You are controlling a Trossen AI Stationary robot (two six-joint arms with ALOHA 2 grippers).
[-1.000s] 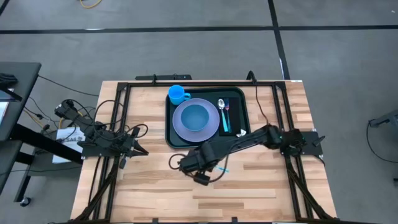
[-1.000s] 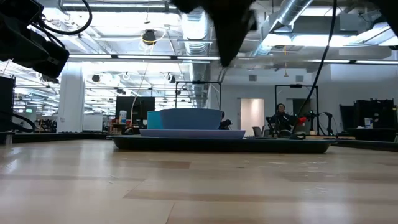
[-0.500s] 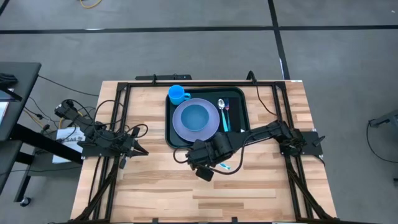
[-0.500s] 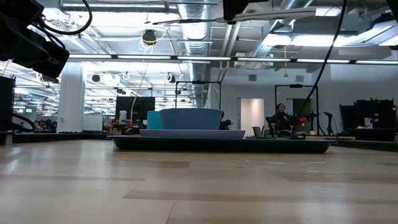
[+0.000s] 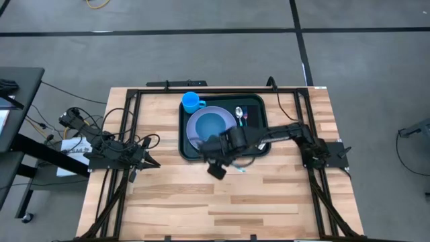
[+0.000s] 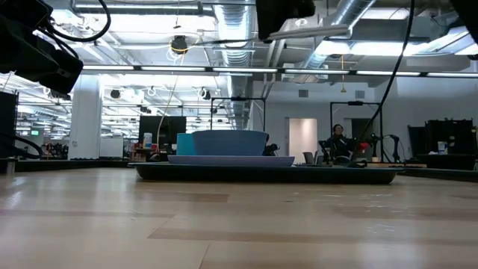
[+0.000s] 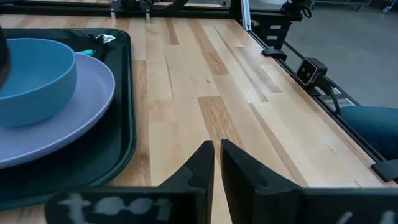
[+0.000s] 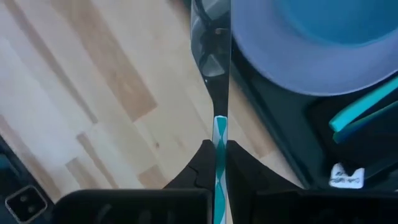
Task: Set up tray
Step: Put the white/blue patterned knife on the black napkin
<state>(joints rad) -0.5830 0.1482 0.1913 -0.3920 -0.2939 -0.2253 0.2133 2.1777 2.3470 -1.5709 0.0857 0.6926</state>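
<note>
My right tool (image 8: 217, 163) is clamped on the striped teal handle of a piece of cutlery (image 8: 216, 74), its metal end pointing ahead over the near rim of the dark green tray (image 5: 183, 149). The tray lies just beyond my tool, holding a purple plate (image 5: 198, 138), blue bowl (image 5: 212, 124) and blue cup (image 5: 191, 102). My left tool (image 7: 217, 163) waits closed over the counter (image 5: 168, 195), well apart.

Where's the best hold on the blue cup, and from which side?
The cup stands upright, mouth open, handle toward the right arm's side. Probably pinch its wall over the rim from above, opposite the handle. The right gripper is shut on a utensil.
</note>
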